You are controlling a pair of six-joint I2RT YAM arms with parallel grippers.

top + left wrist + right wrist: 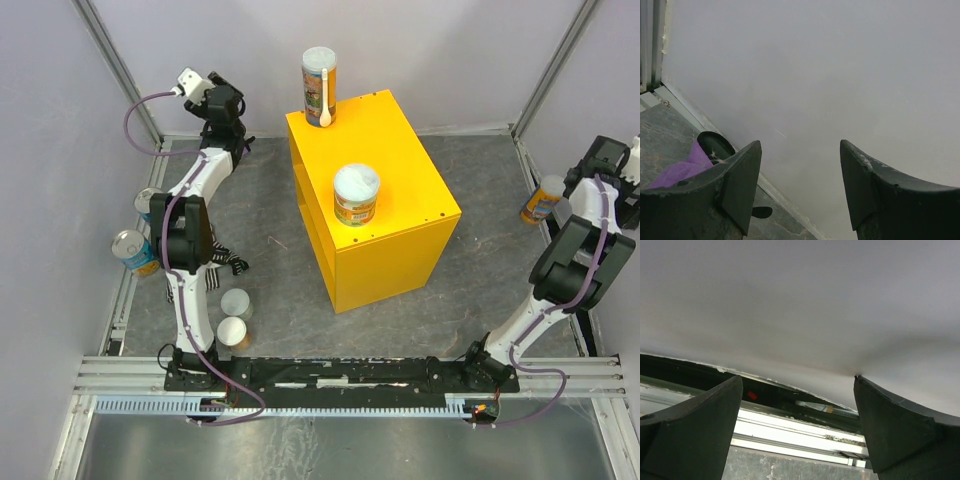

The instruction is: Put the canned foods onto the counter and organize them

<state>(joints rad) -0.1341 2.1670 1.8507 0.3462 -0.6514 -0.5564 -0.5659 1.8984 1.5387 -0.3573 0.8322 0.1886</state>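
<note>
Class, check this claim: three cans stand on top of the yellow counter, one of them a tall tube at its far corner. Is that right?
Not three. The top external view shows two on the yellow counter: the tall tube at its far corner and a short white-lidded tub nearer the front.

Striped cloth on grey table; purple cloth near wall.

Rear can, front can on counter; another can right of counter
</note>
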